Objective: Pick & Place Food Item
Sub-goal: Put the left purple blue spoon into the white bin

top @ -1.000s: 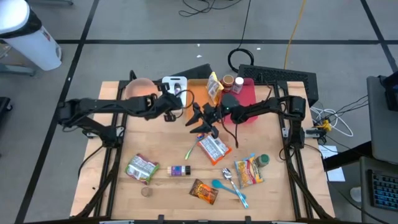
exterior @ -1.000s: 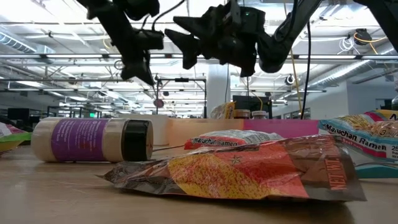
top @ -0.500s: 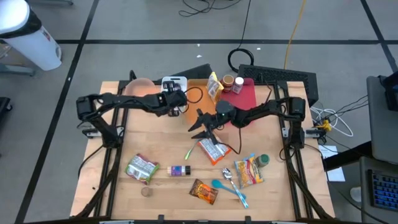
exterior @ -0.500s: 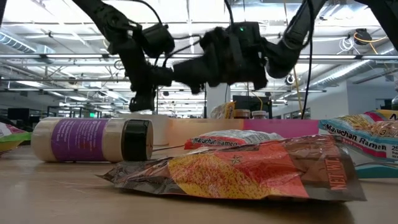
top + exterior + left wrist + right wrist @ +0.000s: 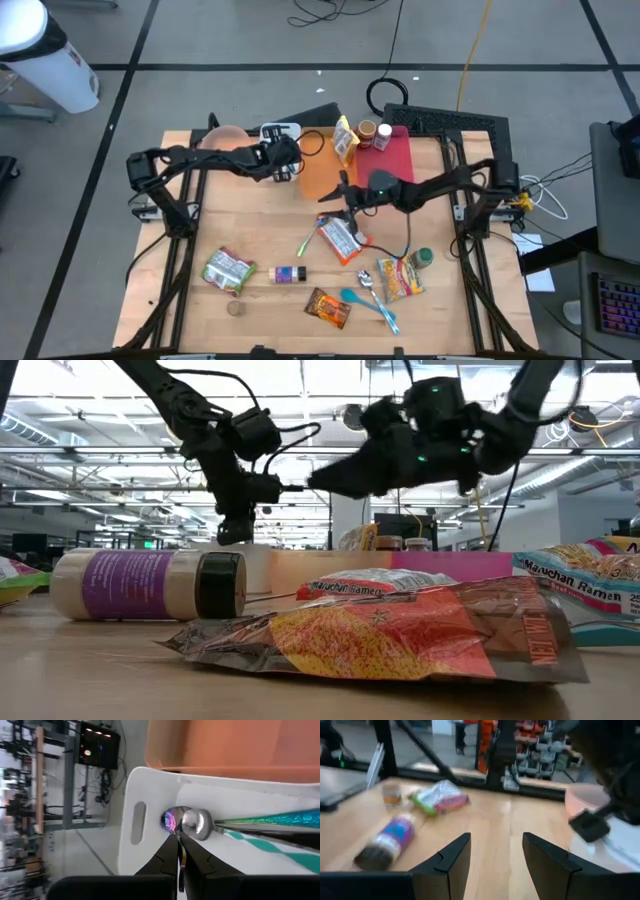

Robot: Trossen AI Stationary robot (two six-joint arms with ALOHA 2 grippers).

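Observation:
My left gripper hangs over the white cutting board at the table's far side, shut on a thin iridescent spoon. Beside it on the board lies a metal spoon with a teal handle. My right gripper stands open above the near edge of the orange board, pointing level toward the table's left. Just nearer than it, a ramen packet lies flat on the table. Other food packs are a Maruchan ramen bag, a green snack bag and an orange-brown bag. My left gripper pinches the iridescent spoon's thin handle between its two shut fingers, seen edge-on. The fingers slant down from the table's left and lie along the spoon. The spoon's bowl is at the white board, beside the other spoon; whether it touches the board I cannot tell.
A pink bowl sits left of the white board. A yellow bag, a jar and a red board stand at the far right. Near the front lie a purple bottle and blue spoons.
My left gripper has sunk and gone toward the far edge, down to the white board, staying shut. My right gripper has rolled, its wrist swinging toward the table's right and sinking a little; its fingers stay apart.

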